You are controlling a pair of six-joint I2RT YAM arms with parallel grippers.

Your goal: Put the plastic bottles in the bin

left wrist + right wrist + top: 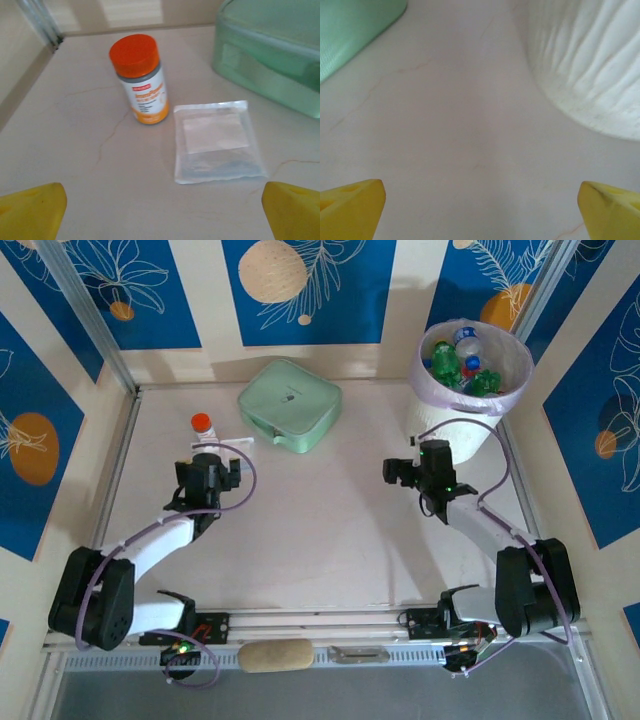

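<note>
Plastic bottles (463, 365) heaped in the bin (440, 420), far right of the tabletop (320, 510).
Their labels are too small to read. The right gripper (480, 210), spread wide and empty, sits near the bin; the left gripper (162, 210), equally wide, faces an orange-capped pill bottle (141, 80), its label print blurred beyond reading.

The left arm (150, 538) and right arm (487, 523) are built alike: white tubular links between bulky black joint housings, with a thin lilac cable (248, 478) looping along each. Their black wrist heads end in bright yellow, blunt wedge-shaped fingertips (31, 210), and small green lights (181, 649) glow at the black bases.
</note>
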